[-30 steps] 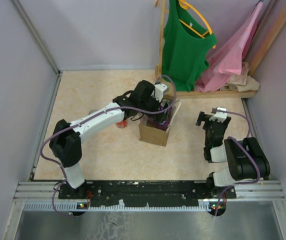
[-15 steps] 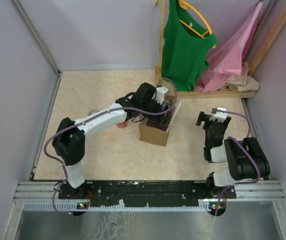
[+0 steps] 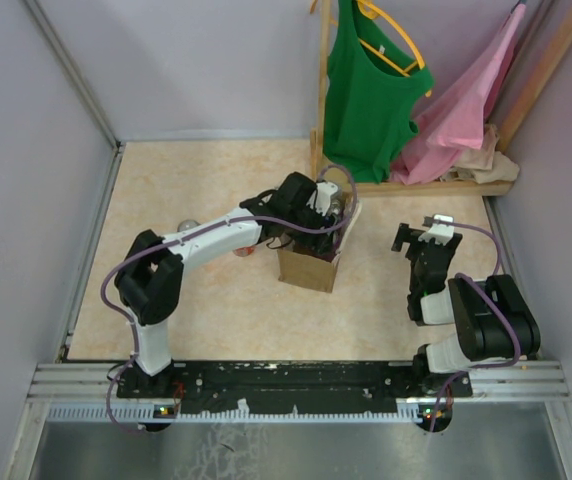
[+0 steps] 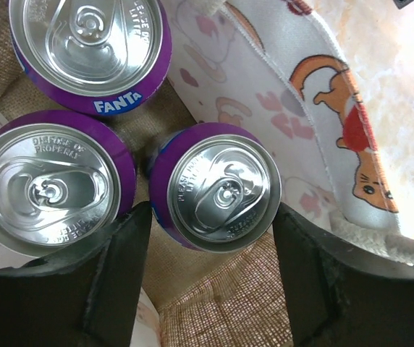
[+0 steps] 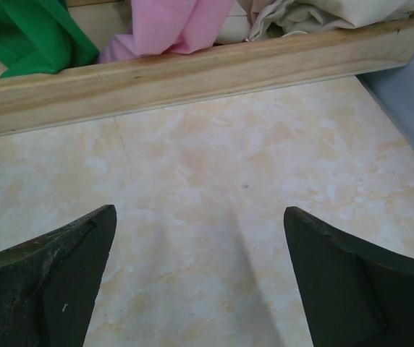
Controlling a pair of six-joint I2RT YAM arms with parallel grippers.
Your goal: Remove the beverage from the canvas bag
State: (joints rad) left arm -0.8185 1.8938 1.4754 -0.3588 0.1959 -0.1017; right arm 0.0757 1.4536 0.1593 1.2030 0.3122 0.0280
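The tan canvas bag (image 3: 306,268) stands upright mid-table. My left gripper (image 3: 328,215) reaches down into its open top. The left wrist view looks inside at the woven lining (image 4: 221,303) and three purple Fanta cans, one at the top (image 4: 90,43), one on the left (image 4: 48,191) and one in the middle (image 4: 218,189). My left gripper (image 4: 213,217) has one black finger against each side of the middle beverage can and is shut on it. At the right of the table my right gripper (image 3: 418,232) is open over bare tabletop, as the right wrist view (image 5: 198,213) shows.
A wooden rack (image 3: 416,187) at the back right carries a green top (image 3: 366,90) and a pink cloth (image 3: 466,110). Its base beam (image 5: 192,72) lies just ahead of the right gripper. A small silvery item (image 3: 186,224) and a red one (image 3: 244,248) lie left of the bag.
The left arm has stretched further over the bag and lowered its gripper into it. Its jaws have narrowed. The right arm has stayed still.
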